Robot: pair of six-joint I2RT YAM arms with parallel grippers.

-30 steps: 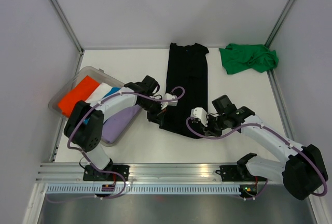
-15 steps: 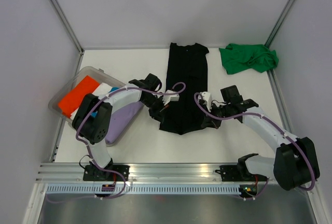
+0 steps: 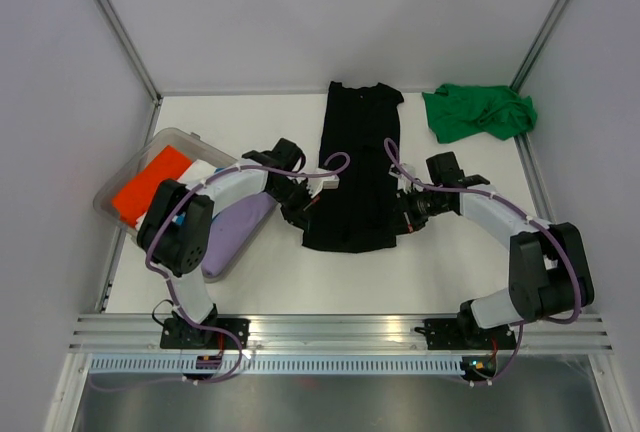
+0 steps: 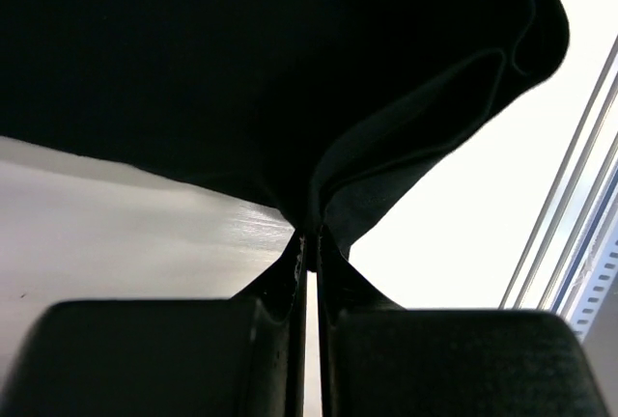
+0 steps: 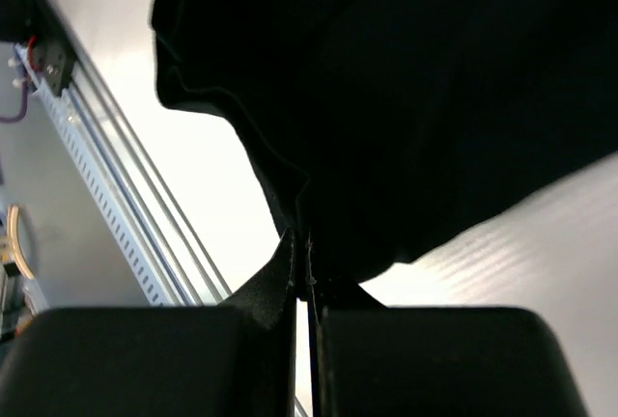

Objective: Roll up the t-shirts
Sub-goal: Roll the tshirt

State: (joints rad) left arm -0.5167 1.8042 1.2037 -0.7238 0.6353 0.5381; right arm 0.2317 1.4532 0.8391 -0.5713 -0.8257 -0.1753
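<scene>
Both arms have drawn the near hem of the black t-shirt (image 3: 355, 152) away from their bases, so it now looks shorter. It lies lengthwise mid-counter (image 3: 450, 272), collar at the far edge. My left fingers (image 4: 285, 277) pinch its left hem corner tight; my right fingers (image 5: 275, 277) pinch the right corner. I see the green t-shirt (image 3: 478, 112) crumpled far right, well apart. A clear bin (image 3: 118, 180) of folded clothes sits left.

Your two shirts:
You have the black t-shirt (image 3: 355, 167) lying lengthwise, near hem perhaps folded; the green t-shirt (image 3: 478, 112) crumpled far right.
</scene>
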